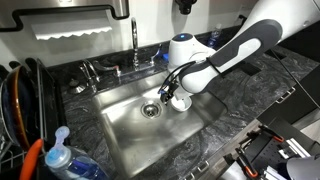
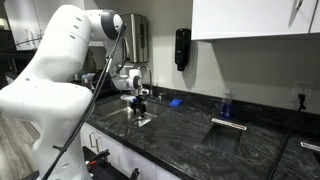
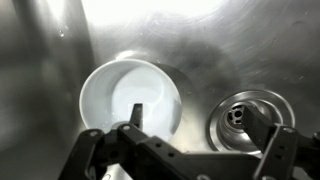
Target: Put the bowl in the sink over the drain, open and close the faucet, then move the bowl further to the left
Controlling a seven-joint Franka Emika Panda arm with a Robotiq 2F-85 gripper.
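Bowl: the small white bowl (image 3: 125, 85) sits upright and empty on the steel floor of the sink (image 1: 118, 128). It is just beside the drain (image 3: 245, 112), not over it.

Step in hand: I judge this to be the first pick, taking the bowl so it can be carried onto the drain.

How to do it well: I go for a pinch on the rim, not a span across the whole bowl. I come straight down so that one finger drops inside and the other outside the wall nearest the drain. I close gently, since a light shallow bowl on wet-looking steel could skate away. Then I lift only enough to clear the strainer lip and set it down centred.

Bowl to pincer: in the wrist view one finger (image 3: 136, 118) hangs over the bowl's interior. The drain-side rim falls between the two fingers, so the line-up suits a rim pinch. In an exterior view the bowl (image 1: 181, 102) lies right under the gripper (image 1: 172, 92).

Pincer: the gripper (image 3: 200, 135) has its jaws spread wide, with nothing between them.

Height: I cannot tell for sure from these views whether the fingertip touches the bowl; it looks just above it.

Drain: it lies uncovered (image 1: 151, 111), beside the bowl.

Faucet: the faucet (image 1: 135, 45) stands at the back edge, well apart from the arm.
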